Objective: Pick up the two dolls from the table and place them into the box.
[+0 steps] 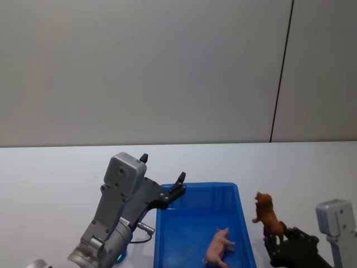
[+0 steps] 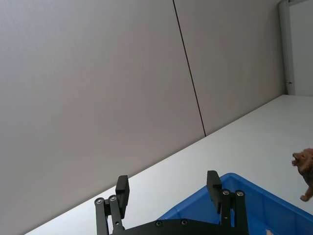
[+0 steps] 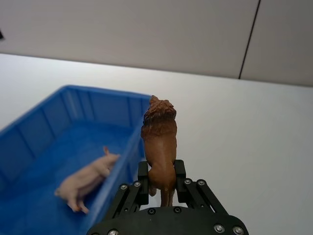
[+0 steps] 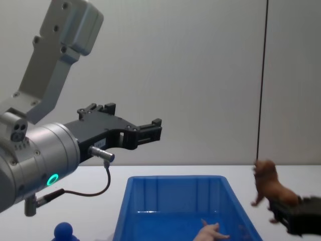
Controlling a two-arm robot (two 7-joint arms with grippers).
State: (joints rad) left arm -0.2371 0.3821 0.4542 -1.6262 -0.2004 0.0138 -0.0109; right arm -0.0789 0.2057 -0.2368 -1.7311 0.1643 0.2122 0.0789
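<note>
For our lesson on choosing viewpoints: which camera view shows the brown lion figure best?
The right wrist view: the lion figure stands large and central, hind end clamped in the right gripper. Head and chest views show it small; the left wrist view cuts it at the edge. The left gripper hangs open by the blue bin.

Tally on hand reads: two dolls, namely one brown doll (image 1: 267, 215) and one pink doll (image 1: 220, 248); one blue box (image 1: 196, 194); one white table (image 1: 56, 173); one small blue knob (image 4: 63, 230); two grippers, namely one left gripper (image 2: 167, 177) and one right gripper (image 3: 161, 169).
</note>
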